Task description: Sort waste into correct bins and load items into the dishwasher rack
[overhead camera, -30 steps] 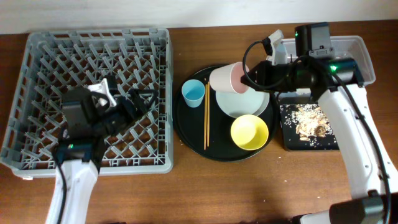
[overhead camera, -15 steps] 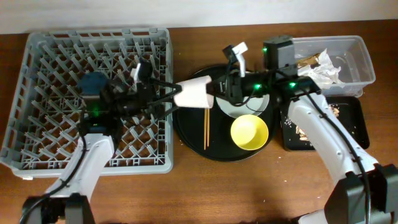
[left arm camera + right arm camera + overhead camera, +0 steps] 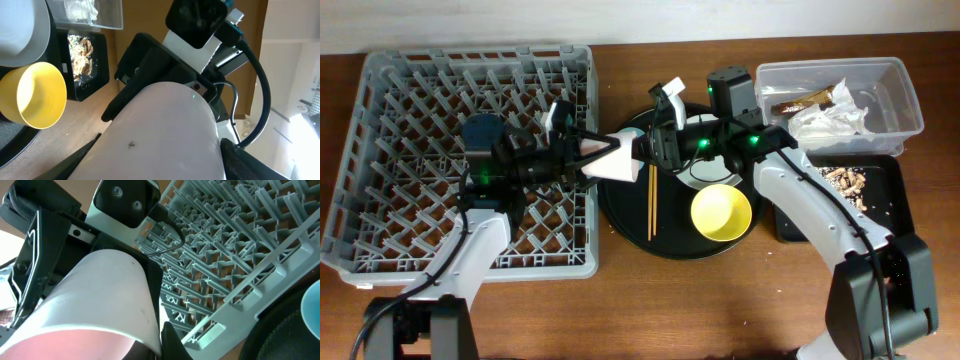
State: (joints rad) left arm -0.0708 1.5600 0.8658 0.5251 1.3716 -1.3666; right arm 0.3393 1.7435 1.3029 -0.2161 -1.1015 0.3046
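Note:
The pink cup (image 3: pixel 622 155), white outside and pink inside, lies sideways in the air between both arms, over the gap between the grey dishwasher rack (image 3: pixel 400 100) and the round black tray (image 3: pixel 620 215). My left gripper (image 3: pixel 605 155) is closing round its body. My right gripper (image 3: pixel 655 150) pinches its rim (image 3: pixel 165 345). On the round tray are the yellow bowl (image 3: pixel 721 212) and two chopsticks (image 3: pixel 652 205). The blue cup (image 3: pixel 632 133) and the plate (image 3: pixel 705 178) there are mostly hidden.
The clear tub (image 3: pixel 890 75) at the back right holds white tissue (image 3: pixel 825 120) and a brown-and-gold wrapper (image 3: pixel 800 103). The shallow black tray (image 3: pixel 880 205) in front of it holds beige scraps (image 3: pixel 840 178). The rack's pegs stand close behind the cup (image 3: pixel 240 240).
My right arm carried the pink cup left from above the plate to the rack's edge. My left arm moved right from above the rack, and its fingers have come round the cup.

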